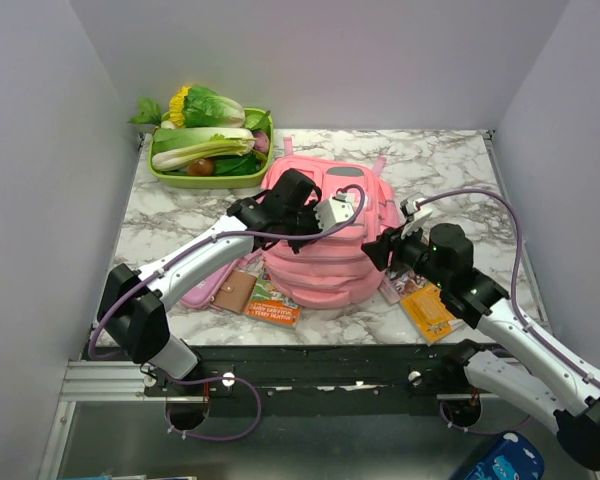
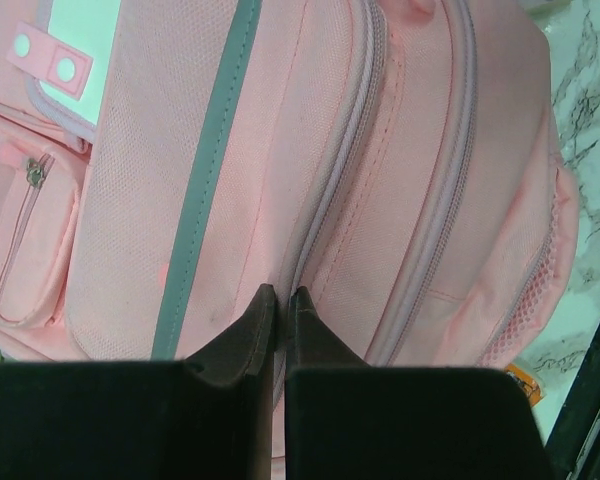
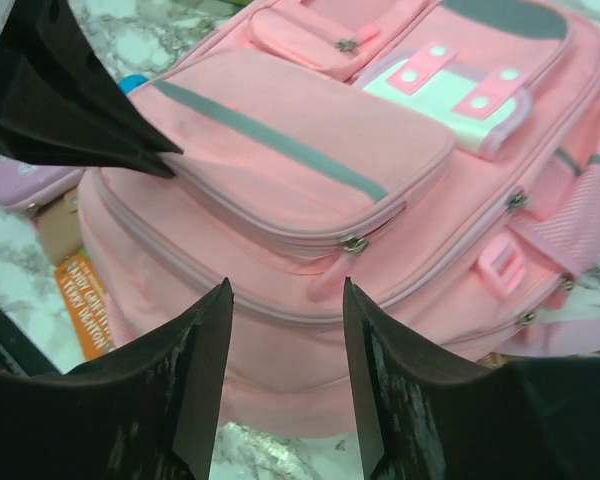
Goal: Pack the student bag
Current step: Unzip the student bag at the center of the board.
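because the left arm's wrist covers part of the student bag [image 1: 325, 265] from above, the left gripper [image 2: 282, 300] only shows clearly in the wrist cameras. its jaws are clenched to a thin slit right on a zip seam of the bag's front. whether a zip pull or a fold of fabric is pinched there is too hidden to tell. the right gripper [image 3: 285, 290] is released, jaws apart with nothing between them, poised at the bag's right edge.

the pink bag lies flat in the middle of the marble table [image 1: 450, 170], front pockets up. a pink pencil case [image 1: 202, 292] is mostly hidden under the left arm. a brown wallet [image 1: 234, 293] and an orange booklet [image 1: 273, 303] sit just beside the bag's near left edge, and the booklet's print includes the name terry denton. an orange packet [image 1: 427, 308] is half covered by the right arm. a blue item [image 1: 500, 460] is cut off at the bottom edge.

a green tray [image 1: 170, 178] of leafy vegetables [image 1: 205, 145] stands at the far left corner. plain pale walls enclose the table on three sides.
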Tool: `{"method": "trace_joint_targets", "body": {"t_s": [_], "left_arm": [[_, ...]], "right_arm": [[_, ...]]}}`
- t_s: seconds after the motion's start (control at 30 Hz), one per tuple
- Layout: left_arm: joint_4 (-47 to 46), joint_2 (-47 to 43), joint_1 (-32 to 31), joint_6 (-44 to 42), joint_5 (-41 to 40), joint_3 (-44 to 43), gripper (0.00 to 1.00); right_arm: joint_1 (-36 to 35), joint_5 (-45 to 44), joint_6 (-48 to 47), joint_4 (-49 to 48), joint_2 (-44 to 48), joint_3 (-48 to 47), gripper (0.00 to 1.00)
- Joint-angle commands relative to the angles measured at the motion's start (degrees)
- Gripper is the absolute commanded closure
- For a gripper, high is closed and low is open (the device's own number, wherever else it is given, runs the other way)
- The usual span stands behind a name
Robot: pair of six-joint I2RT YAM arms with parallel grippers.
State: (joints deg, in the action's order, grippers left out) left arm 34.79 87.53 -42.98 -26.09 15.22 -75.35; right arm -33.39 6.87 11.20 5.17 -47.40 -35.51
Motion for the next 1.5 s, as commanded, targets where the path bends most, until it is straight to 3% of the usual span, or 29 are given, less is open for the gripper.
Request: {"method": "trace_joint_targets", "body": {"t_s": [0.0, 0.23, 0.7, 0.8, 1.27, 1.37, 1.47], "left_arm": [[-1.12, -3.15, -0.26, -0.28, 3.58, 0.73, 0.92], [-0.77, -3.41, -0.26, -1.25, 3.32, 0.64, 0.92], [-1.03, -2.98, -0.26, -1.34, 2.79, 0.12, 0.93], [-1.21, -2.89, -0.26, -1.07, 2.8, 0.12, 0.92], [-2.27, 0.09, -1.58, 0.68, 1.74, -1.99, 0.88], [-1.83, 1.06, -2.1, 2.09, 1.74, -3.04, 0.72], [-1.83, 1.42, -2.02, 4.11, 2.09, -4.36, 0.57]], "right_arm": [[0.34, -6.34, -3.64, -2.36, 0.38, 1.05, 0.42], [3.06, -2.58, -3.3, -3.58, -4.19, 0.7, 0.35], [3.06, 1.56, 5.23, -11.32, -13.6, 1.49, 0.4], [3.06, 1.56, 6.9, -11.94, -14.56, 1.67, 0.45], [3.06, -3.89, 9.1, -5.96, -10.79, 1.14, 0.9], [3.06, -3.01, 8.57, -5.35, -10.96, 1.05, 0.99], [3.06, -2.31, 9.1, -3.6, -11.31, 1.05, 0.99]]}}
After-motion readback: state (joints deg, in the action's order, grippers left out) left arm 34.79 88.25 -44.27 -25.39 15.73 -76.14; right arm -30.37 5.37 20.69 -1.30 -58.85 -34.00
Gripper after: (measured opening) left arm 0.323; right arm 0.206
